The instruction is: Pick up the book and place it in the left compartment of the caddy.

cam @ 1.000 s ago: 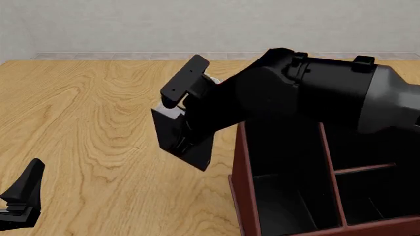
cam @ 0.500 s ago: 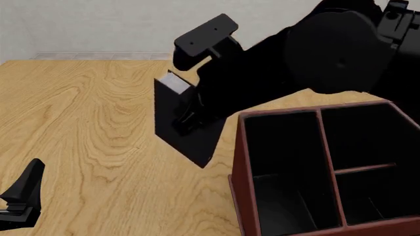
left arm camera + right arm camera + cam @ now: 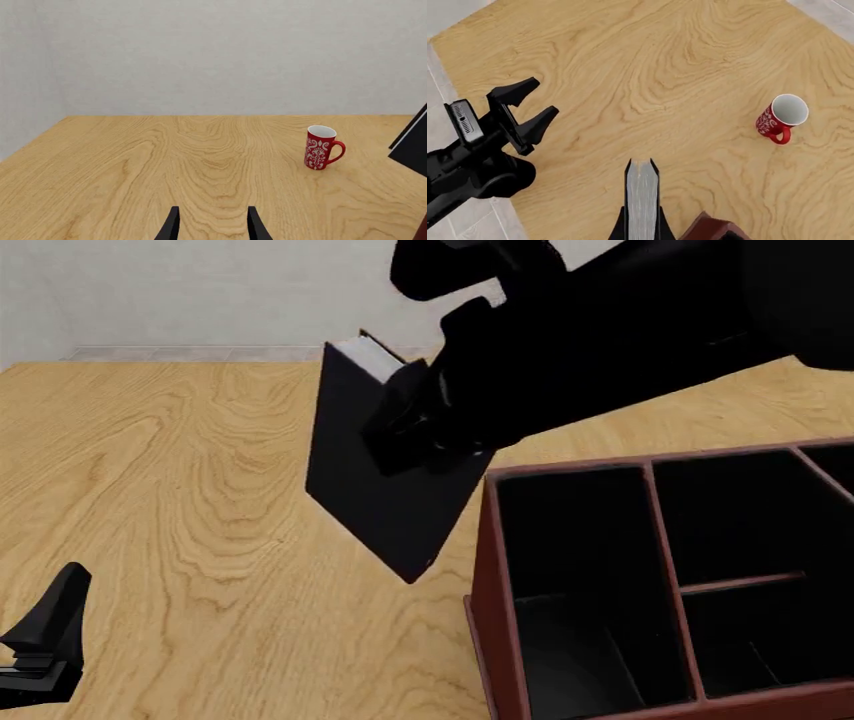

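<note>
The counter (image 3: 174, 490) carries the caddy (image 3: 483, 570) at the front view's lower right, its long left compartment (image 3: 574, 580) holding nothing. The book (image 3: 380, 495) hangs tilted in the air just left of the caddy, clamped by the right end effector (image 3: 640, 227). The left end effector (image 3: 212, 225) sits low, fingers parted around nothing. A red mug (image 3: 321, 147) stands apart.
</note>
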Controlling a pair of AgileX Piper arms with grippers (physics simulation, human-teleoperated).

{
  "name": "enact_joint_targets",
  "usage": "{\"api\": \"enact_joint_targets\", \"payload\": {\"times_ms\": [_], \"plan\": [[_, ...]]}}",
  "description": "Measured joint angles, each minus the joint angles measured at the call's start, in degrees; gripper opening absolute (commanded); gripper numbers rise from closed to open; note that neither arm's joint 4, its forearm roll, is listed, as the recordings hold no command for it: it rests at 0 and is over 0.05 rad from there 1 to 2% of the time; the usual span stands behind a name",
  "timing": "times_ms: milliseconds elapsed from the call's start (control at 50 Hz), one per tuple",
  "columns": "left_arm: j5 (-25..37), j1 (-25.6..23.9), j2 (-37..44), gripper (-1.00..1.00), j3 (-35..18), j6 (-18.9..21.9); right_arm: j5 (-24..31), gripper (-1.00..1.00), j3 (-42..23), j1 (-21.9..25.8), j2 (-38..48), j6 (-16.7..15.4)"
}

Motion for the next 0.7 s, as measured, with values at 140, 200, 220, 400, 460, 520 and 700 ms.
{"api": "enact_joint_targets", "payload": {"times_ms": [140, 200, 220, 400, 460, 520, 700], "plan": [[0.0, 0.0, 0.0, 1.0, 0.0, 0.0, 2.06, -1.0, -0.59, -0.04, -1.91, 2.07], [0.0, 0.0, 0.0, 1.0, 0.0, 0.0, 3.0, -1.0, -0.91, 0.07, -2.74, 3.06], [0.0, 0.0, 0.0, 1.0, 0.0, 0.0, 3.32, -1.0, -1.03, 0.1, -3.02, 3.35], [0.0, 0.0, 0.0, 1.0, 0.0, 0.0, 6.11, -1.0, -1.65, 0.06, -5.87, 5.45], [0.0, 0.0, 0.0, 1.0, 0.0, 0.0, 6.92, -1.0, -1.64, -0.04, -6.89, 6.01], [0.0, 0.0, 0.0, 1.0, 0.0, 0.0, 7.61, -1.0, -1.35, -0.24, -8.03, 6.47], [0.0, 0.0, 0.0, 1.0, 0.0, 0.0, 9.55, -1.0, -0.53, -0.98, -11.41, 7.67]]}}
